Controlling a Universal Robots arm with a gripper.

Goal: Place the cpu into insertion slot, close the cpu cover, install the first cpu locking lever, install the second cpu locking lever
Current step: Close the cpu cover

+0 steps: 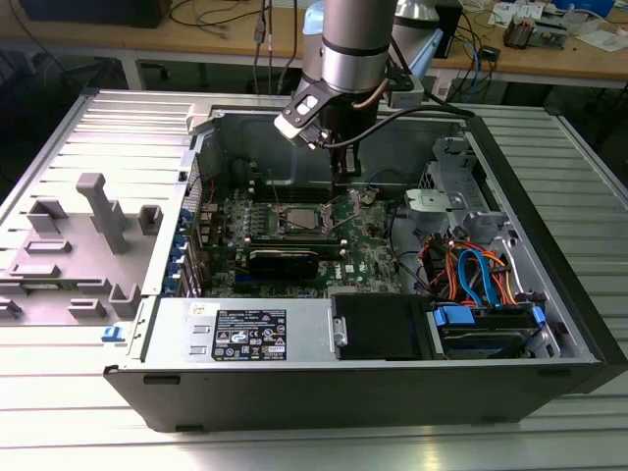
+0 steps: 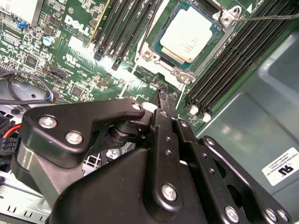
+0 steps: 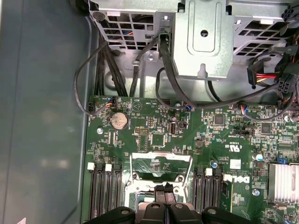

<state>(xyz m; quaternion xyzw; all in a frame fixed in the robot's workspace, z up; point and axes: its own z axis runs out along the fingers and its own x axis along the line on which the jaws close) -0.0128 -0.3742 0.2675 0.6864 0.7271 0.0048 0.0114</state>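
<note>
In the second wrist view the gripper (image 2: 161,94) has its jaws pressed together on nothing, the tip just beside the insertion slot (image 2: 149,52). The cpu (image 2: 189,33) lies flat in that slot, metal top up; it is square, with no long axis. The first wrist view shows the cpu cover (image 3: 161,155) swung open. In the exterior view the arm (image 1: 343,49) stands upright, wrist down, inside the computer case (image 1: 392,392).

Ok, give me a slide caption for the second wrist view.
Cpu seated uncovered in the insertion slot, with the shut gripper poised close beside one corner of it.
</note>
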